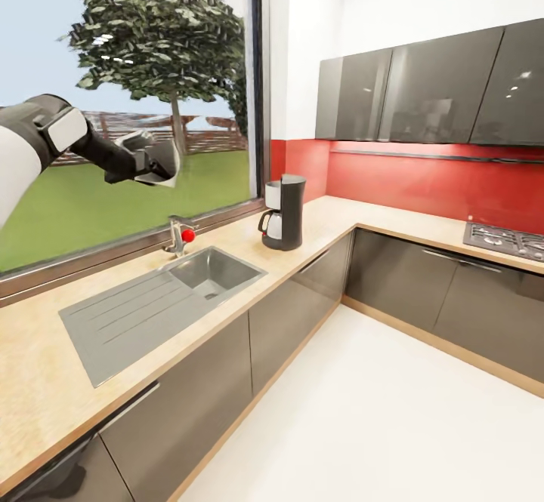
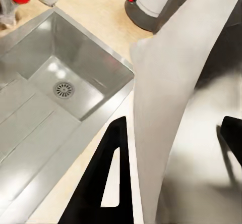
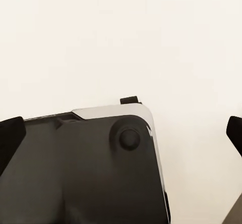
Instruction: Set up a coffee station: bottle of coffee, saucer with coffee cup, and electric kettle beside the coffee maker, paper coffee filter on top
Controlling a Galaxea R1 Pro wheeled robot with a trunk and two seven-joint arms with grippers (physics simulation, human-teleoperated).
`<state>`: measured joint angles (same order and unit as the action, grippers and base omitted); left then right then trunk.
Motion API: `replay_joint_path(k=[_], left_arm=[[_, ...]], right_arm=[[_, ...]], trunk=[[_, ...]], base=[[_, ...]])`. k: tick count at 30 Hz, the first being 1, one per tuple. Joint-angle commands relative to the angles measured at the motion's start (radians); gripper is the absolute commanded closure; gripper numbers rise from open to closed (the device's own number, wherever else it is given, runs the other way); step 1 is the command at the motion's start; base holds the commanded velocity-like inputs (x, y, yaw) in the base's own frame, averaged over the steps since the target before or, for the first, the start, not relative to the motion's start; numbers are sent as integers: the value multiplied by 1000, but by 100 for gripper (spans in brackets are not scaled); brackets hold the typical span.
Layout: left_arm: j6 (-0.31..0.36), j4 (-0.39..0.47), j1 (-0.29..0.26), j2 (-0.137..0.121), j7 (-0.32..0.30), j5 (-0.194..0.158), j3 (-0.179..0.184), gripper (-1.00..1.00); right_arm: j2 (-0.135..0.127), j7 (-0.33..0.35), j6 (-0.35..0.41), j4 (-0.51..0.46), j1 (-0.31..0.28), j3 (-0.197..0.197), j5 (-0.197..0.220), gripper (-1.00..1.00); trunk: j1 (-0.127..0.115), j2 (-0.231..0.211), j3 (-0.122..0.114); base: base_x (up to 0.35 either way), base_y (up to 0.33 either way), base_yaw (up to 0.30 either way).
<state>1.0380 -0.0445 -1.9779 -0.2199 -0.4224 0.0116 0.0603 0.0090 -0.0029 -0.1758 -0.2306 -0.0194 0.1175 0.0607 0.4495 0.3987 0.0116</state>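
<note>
Left arm: the white-and-black left arm reaches out from the left side of the head view, raised in front of the window, above the counter and to the left of the tap.
Left gripper: the dark left gripper (image 1: 155,161) holds a thin white paper coffee filter (image 1: 168,164); in the left wrist view the pale, cone-like paper coffee filter (image 2: 176,108) sits between the two black fingers (image 2: 108,183), which are closed on it.
Right gripper: in the right wrist view the black tips of the right gripper (image 3: 121,133) stand at the two side edges, wide apart, with nothing between them; below them are a dark grey robot body panel (image 3: 80,173) and pale white floor (image 3: 121,37).
Coffee maker: the tall drip coffee maker (image 1: 283,212), dark grey shell, white upper housing, pale carafe with black handle, stands upright on the kitchen countertop near the inner corner, to the right of the sink and well apart from the held filter.
Kitchen countertop: the long L-shaped light beige wood-grain kitchen countertop (image 1: 317,219) tops glossy grey cabinets (image 1: 295,306).
Sink: a grey steel sink with ribbed drainboard (image 1: 162,298) is set into the counter; a tap with a red knob (image 1: 181,236) stands behind it.
Far right: a black gas hob (image 1: 505,241) lies in the counter under the red backsplash (image 1: 423,181).
Above: dark glossy wall cabinets (image 1: 431,94).
Window: a large window (image 1: 136,94) shows a tree and lawn.
</note>
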Motion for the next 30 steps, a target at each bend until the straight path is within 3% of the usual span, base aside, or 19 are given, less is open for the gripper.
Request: replay_joint_path(k=[1,3,6,8,12,14,17,24,27,29,30], left_arm=[[0,-2,-2,-2,20,-3,4,100],[-1,-1,-3,-8,70,-11,3,100],[-3,1,-4,-26,160,-58,-26,100],[-5,1,-4,-33,220,-106,-63,100],[-11,1,-3,-36,422,-233,-178,100],[-12,2,-3,-37,487,-262,-211,100],[-13,3,-1,-41,552,-293,-257,100],[-14,29,2,-46,586,-314,-331,100],[-16,35,2,-45,595,-316,-410,100],[-28,37,2,-44,629,-316,-503,100],[-34,37,2,-45,644,-317,-531,100]], right_arm=[[0,0,-4,1,-1,2,7,-100],[0,0,-4,1,-1,2,7,-100],[0,0,-4,1,-1,2,7,-100],[0,0,-4,1,-1,2,7,-100],[-1,-1,-3,1,-1,6,18,-100],[-1,-2,-3,1,-1,11,22,-100],[-2,-2,-2,2,-1,14,25,-100],[-5,-2,0,2,-1,16,27,-100],[-6,-3,1,2,-1,16,27,-100],[-6,-3,1,2,-1,16,27,-100],[-6,-3,1,2,-1,16,28,-100]], trunk=[[1,1,1],[1,1,1],[1,1,1],[1,1,1],[1,1,1],[1,1,1],[1,1,1],[1,1,1],[1,1,1],[1,1,1],[1,1,1]], base=[[0,0,0],[0,0,0],[0,0,0],[0,0,0],[0,0,0],[0,0,0],[0,0,0],[0,0,0],[0,0,0],[0,0,-44],[0,0,-96]])
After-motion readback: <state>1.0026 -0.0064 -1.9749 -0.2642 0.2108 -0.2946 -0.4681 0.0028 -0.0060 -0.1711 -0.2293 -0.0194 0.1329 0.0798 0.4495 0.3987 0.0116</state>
